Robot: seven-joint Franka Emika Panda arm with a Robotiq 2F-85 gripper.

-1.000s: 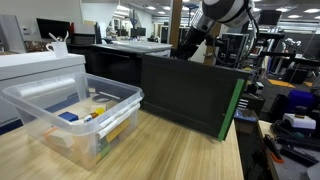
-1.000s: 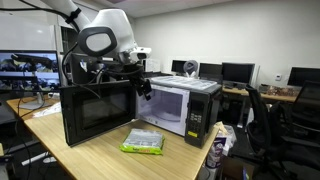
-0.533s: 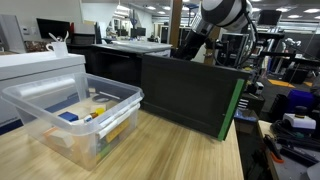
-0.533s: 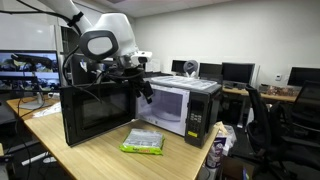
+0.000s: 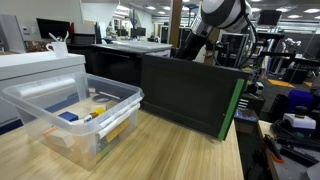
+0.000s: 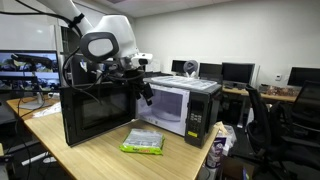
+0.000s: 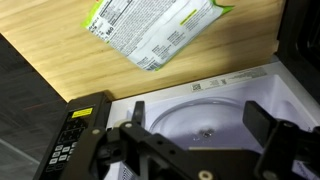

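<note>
**A:** Hardly anything has moved since a second ago: the gripper [image 6: 143,88] hangs where it was, before the open microwave [image 6: 185,105].

**B:** And the jaws?

**A:** Spread wide in the wrist view, with nothing between them. Nearest us, a green packet [image 6: 143,142] lies flat on the table [image 6: 100,160], just in front of the microwave. Behind it the microwave door [image 6: 95,112] stands swung out to the left. The gripper is just beside its inner face; whether they touch, I can't tell. Farther in sits the glass turntable [image 7: 205,120].

**B:** How would that door handle?

**A:** Stiff, I'd judge, light on its hinge, and glossy, so probably slippery. I'd push or hook its free edge, far from the hinge, and follow the arc. I'd spare the window panel.
</note>
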